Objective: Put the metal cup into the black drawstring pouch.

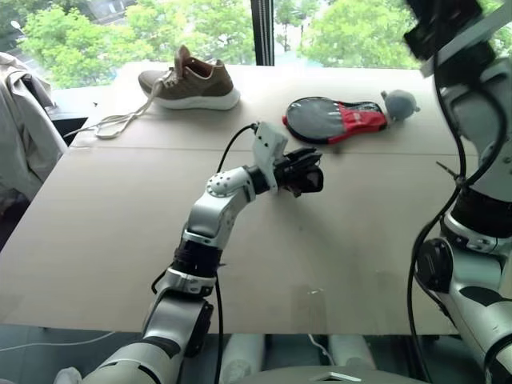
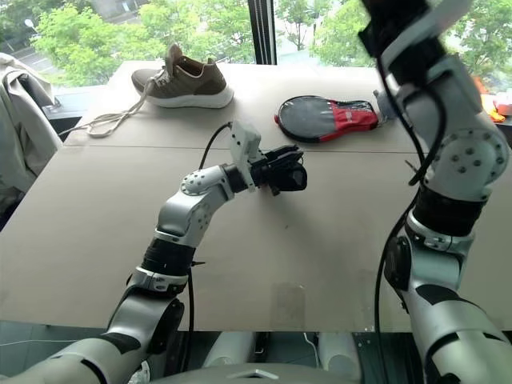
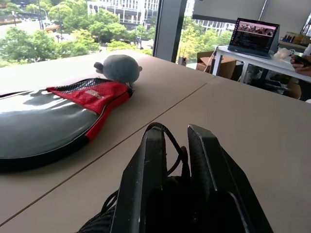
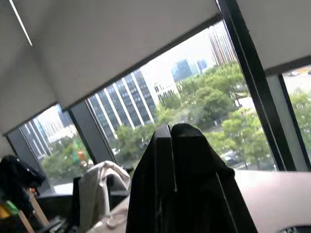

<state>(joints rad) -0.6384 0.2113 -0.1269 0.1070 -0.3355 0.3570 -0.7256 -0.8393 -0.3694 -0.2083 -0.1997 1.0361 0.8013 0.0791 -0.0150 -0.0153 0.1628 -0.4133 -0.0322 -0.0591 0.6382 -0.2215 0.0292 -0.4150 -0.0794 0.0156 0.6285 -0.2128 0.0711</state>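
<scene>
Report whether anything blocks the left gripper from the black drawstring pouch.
Nothing visible does. The left gripper is already closed on the black drawstring pouch, with its cord looping up between the fingers. It is held well above the table. The paddle case lies farther back, apart from the gripper.

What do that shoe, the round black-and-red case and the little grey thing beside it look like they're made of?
The shoe: brown suede-like or knit fabric, matte, on a white, seemingly rubber sole, with pale cord laces. The paddle case: smooth black synthetic that reflects the window light, plus a red part, mesh in places. The grey thing: soft, fuzzy and rounded, probably plush.
</scene>
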